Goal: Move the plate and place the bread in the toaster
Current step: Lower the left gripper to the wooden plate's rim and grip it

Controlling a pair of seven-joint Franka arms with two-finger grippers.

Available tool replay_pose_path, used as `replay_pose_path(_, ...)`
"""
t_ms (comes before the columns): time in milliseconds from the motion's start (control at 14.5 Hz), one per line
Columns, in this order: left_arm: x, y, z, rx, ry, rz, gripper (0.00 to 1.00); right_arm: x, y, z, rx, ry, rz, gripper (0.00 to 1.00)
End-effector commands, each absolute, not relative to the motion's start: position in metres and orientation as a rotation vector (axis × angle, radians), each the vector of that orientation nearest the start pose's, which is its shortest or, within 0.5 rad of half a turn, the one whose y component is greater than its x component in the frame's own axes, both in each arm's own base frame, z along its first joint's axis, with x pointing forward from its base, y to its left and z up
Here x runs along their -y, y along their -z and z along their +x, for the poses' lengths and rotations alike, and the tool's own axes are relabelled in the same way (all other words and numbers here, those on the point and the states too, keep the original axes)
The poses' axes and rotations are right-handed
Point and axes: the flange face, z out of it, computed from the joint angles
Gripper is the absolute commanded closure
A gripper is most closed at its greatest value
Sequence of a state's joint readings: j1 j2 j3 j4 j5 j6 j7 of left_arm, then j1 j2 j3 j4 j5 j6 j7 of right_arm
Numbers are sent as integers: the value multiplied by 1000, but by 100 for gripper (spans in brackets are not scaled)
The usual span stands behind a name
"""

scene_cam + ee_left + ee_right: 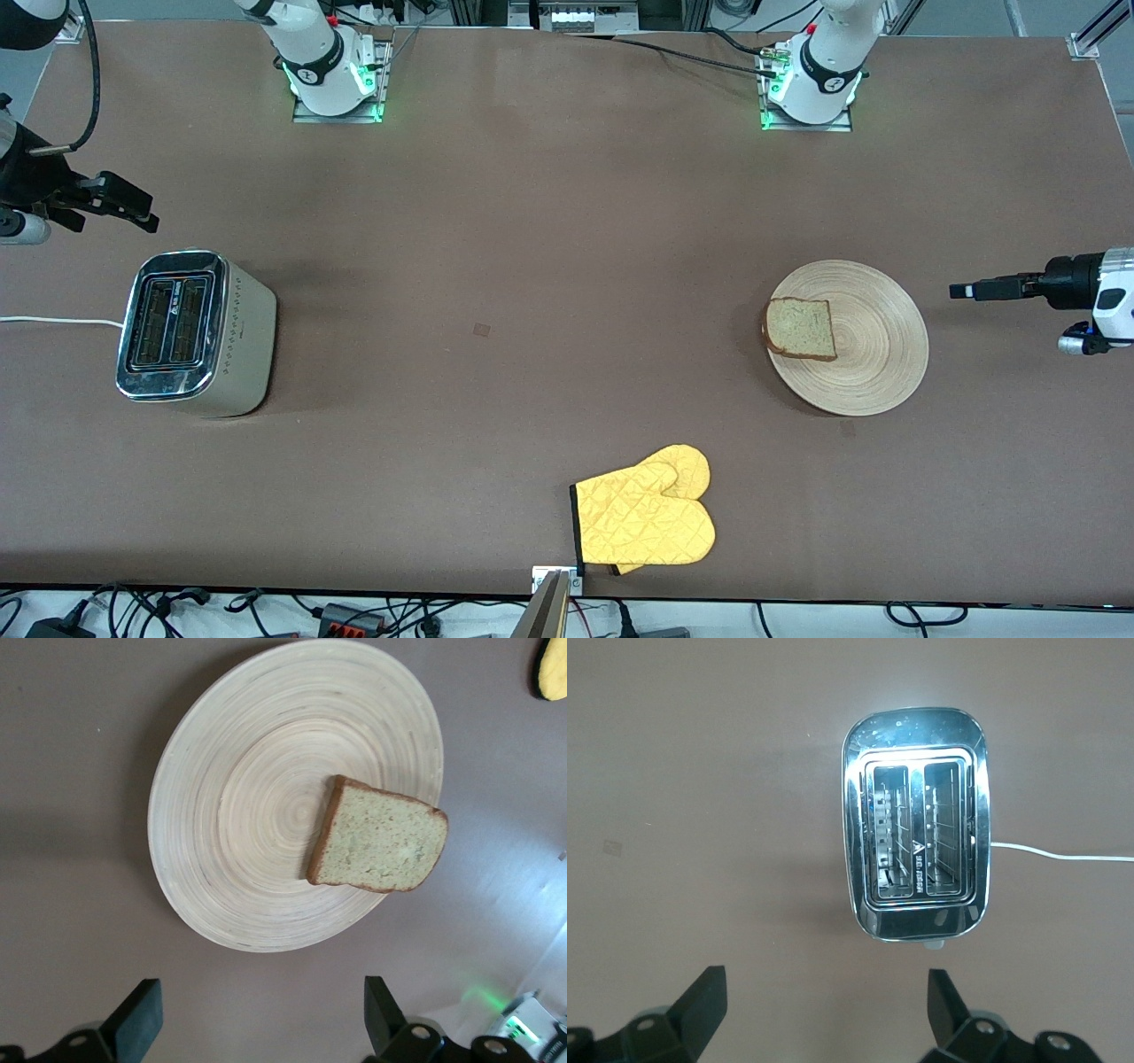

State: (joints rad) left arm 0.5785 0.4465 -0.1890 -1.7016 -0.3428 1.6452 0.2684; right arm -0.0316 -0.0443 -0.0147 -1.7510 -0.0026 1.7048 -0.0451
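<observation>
Beside the plate [873, 372] the spread left gripper [961, 290] is held, the bread [801, 329] untouched, while the spread right gripper [142, 217] waits near the toaster [195, 332]; the plate's rim must be gripped next.

- Squarish brown-crusted bread slice [800, 329] lies on large round light-wood plate [873, 372], overhanging its rim, toward the left arm's end.
- Boxy chrome-topped two-slot toaster [190, 332] stands toward the right arm's end.
- Yellow quilted oven mitt [645, 518] lies between them, nearest the front camera.

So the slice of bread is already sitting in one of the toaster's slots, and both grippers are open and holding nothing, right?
Not quite. The bread lies on the wooden plate, overhanging its rim, as the front view shows. The toaster has both slots empty in the right wrist view. The left gripper and right gripper are indeed open and holding nothing.
</observation>
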Motion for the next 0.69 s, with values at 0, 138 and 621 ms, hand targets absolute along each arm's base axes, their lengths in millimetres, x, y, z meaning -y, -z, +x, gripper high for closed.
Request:
replay_pose_path(0,-220,-277,578,-246,421,2445,0,25,-578,548,-4,2,-3147,0)
replay_pose_path(138,-234,-243,576,-225,428,2398,0,25,-578,548,-4,0,-3146,0)
replay_pose_path(621,-244,-193,570,-253,410,2344,0,25,-579,548,-6,-5,-3146,0)
